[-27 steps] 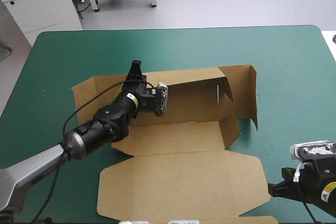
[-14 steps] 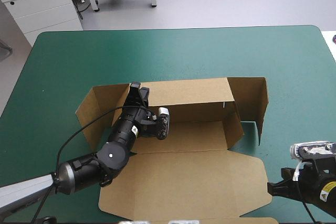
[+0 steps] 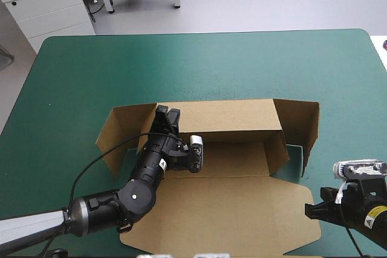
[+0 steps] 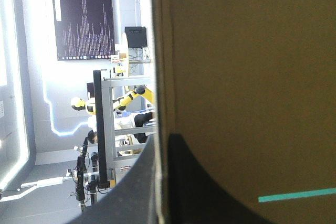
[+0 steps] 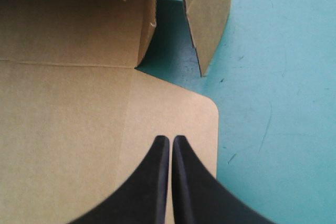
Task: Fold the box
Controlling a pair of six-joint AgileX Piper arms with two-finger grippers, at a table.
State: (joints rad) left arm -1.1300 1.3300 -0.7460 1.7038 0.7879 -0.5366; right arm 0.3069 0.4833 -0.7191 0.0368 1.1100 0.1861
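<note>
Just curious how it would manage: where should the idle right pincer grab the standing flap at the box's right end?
Likely its top edge: the flap stands upright and thin, with free space either side. The right pincer, now shut, would open and come down from above.

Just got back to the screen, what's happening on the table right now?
The left end effector is shut on the far wall of the brown box, near that wall's left end, holding it upright. The side flaps stand raised too, while the lid lies flat on the teal-green table toward the robot. The right end effector is shut and empty, poised over the lid's far right corner.
</note>
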